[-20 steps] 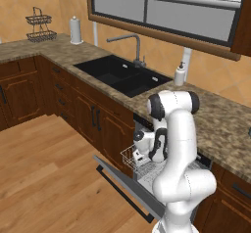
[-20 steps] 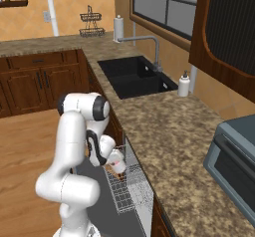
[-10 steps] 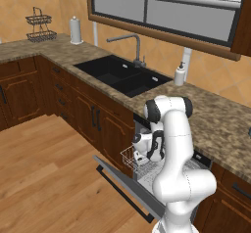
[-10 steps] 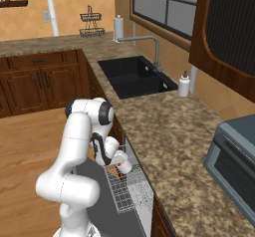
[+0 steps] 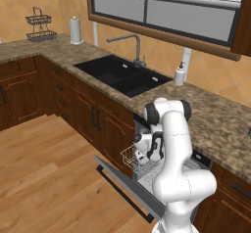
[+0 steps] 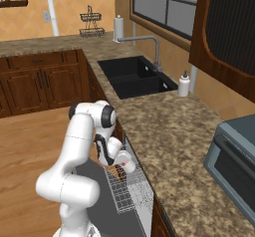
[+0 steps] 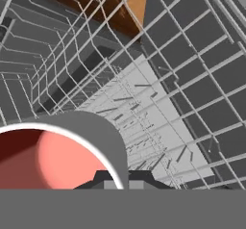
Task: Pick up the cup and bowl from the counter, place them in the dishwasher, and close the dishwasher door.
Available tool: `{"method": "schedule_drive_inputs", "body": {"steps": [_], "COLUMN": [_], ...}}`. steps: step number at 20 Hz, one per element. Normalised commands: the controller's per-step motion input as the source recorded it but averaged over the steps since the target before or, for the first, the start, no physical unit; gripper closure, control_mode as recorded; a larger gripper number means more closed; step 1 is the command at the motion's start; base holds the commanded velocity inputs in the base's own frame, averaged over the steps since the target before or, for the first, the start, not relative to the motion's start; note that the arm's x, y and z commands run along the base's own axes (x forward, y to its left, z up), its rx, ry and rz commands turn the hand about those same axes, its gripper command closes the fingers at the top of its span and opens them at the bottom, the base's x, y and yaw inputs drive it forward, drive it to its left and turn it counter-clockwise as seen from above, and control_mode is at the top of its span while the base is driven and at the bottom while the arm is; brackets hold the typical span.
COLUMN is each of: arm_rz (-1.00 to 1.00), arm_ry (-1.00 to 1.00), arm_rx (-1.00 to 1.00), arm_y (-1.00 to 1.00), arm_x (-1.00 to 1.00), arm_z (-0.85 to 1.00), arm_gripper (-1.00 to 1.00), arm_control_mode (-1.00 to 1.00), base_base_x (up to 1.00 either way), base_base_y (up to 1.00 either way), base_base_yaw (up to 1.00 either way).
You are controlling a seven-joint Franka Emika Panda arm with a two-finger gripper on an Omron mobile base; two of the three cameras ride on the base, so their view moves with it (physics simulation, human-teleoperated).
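The robot's two-finger gripper (image 6: 121, 162) hangs low over the pulled-out white wire rack (image 6: 127, 191) of the under-counter dishwasher (image 5: 196, 159), its fingers clamped on the small white handleless cup with the pink-red inside (image 6: 125, 161). In the hand view the cup's rim and pink interior (image 7: 53, 158) sit right in front of the fingertips, with the rack's wires and tines spread beyond and below it. The flat dark grey drop-down door with its long bar handle (image 5: 122, 190) lies open beneath and outward of the gripper. The cup looks light and rigid, with a smooth, probably slippery wall and no handle, so a pinch across the wall near the rim seems the sensible hold, released only once its base rests between tines, since it could tip or roll on the wires. The speckled brown granite counter (image 6: 169, 131) runs just above and beside the hand; the bowl cannot be made out.
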Motion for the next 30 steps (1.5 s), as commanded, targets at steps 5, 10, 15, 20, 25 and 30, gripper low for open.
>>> {"method": "schedule_drive_inputs", "body": {"steps": [5,10,15,20,25,30], "arm_rz": [0.02,0.08,0.08,0.06,0.01,0.0], "arm_ry": [-0.01,-0.03,-0.06,-0.14,-0.16,0.0], "arm_rx": [0.06,0.08,0.03,0.02,0.0,0.0], "arm_y": [-0.02,0.0,0.0,0.03,0.4,0.8], "arm_x": [0.08,0.01,0.0,-0.29,-0.73,-0.49], "arm_z": [-0.25,-0.21,-0.15,0.32,1.0,0.99], "arm_gripper": [1.0,-1.0,-1.0,-1.0,-1.0,-1.0], "arm_control_mode": [-1.0,-1.0,-1.0,-1.0,-1.0,-1.0], "base_base_x": [0.0,0.0,0.0,0.0,0.0,0.0], "base_base_y": [0.0,0.0,0.0,0.0,0.0,0.0], "base_base_yaw": [0.0,0.0,0.0,0.0,0.0,0.0]}}
